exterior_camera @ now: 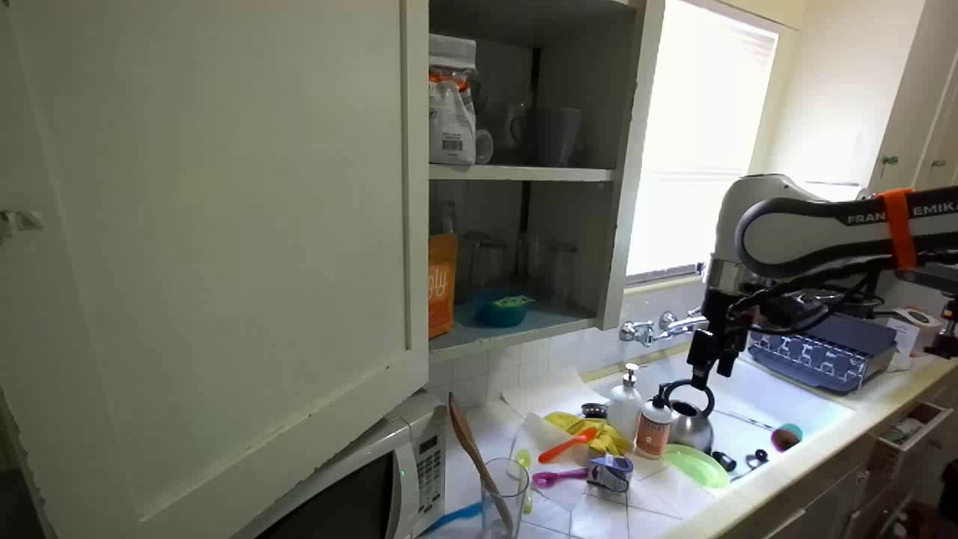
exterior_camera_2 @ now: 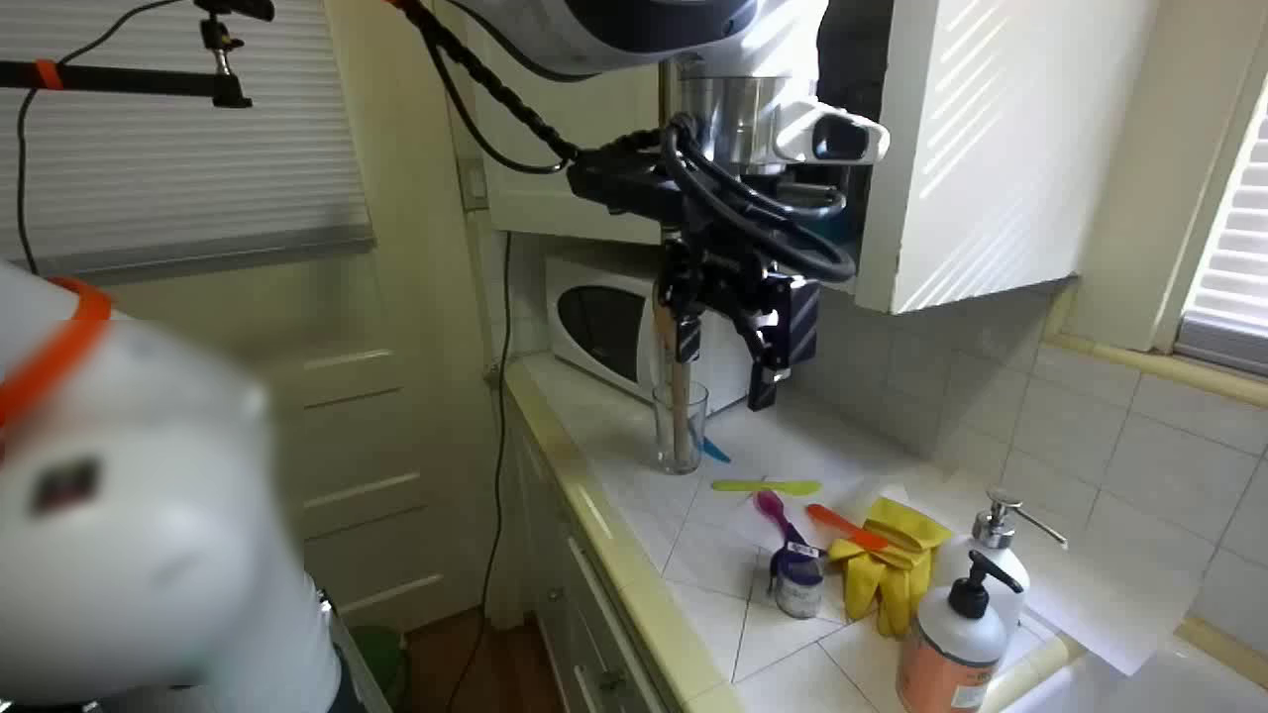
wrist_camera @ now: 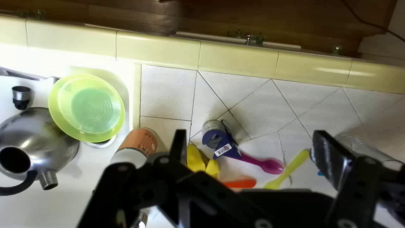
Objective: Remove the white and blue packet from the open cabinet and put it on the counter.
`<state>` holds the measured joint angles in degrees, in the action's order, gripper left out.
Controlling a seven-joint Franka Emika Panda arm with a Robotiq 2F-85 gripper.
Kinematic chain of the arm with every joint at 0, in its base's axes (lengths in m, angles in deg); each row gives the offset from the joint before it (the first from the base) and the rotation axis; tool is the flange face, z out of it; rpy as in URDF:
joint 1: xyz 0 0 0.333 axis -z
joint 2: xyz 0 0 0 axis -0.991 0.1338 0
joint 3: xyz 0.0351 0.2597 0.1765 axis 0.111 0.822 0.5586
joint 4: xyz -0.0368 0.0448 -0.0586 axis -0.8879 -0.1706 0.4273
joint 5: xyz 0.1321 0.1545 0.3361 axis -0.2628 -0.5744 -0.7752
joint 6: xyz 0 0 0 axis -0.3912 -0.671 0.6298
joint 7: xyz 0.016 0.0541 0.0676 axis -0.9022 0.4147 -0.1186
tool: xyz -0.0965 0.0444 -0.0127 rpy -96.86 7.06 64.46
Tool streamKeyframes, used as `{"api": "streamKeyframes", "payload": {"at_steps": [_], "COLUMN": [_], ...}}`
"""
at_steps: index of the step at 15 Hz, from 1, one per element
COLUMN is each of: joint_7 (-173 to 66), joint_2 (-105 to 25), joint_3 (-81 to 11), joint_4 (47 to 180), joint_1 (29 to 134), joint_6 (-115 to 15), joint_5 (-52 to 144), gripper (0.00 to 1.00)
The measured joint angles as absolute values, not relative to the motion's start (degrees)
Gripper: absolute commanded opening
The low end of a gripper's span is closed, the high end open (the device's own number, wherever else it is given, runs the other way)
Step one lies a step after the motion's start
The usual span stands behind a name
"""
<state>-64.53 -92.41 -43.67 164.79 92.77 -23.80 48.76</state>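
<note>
Only an exterior view shows the white, orange-patched packet (exterior_camera: 453,123), upright on the upper shelf (exterior_camera: 524,174) of the tall white cabinet (exterior_camera: 284,239); the black two-fingered gripper (wrist_camera: 250,136) (clearest in wrist view) gapes wide.

Arm (exterior_camera: 808,233), one, white and black, extended; wrist (exterior_camera_2: 738,119) vertical. Claw (exterior_camera_2: 725,364), one, black, hanging tips-down, two fingers (wrist_camera: 329,155) wide apart.
</note>
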Motion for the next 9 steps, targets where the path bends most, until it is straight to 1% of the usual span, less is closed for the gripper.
{"api": "streamKeyframes", "payload": {"at_steps": [9], "joint_7": [-64.5], "joint_2": [-92.8], "joint_3": [-42.7], "joint_4": [164.4], "joint_1": [92.4], "joint_6": [-23.8], "joint_5": [48.3], "gripper": [1.00]}}
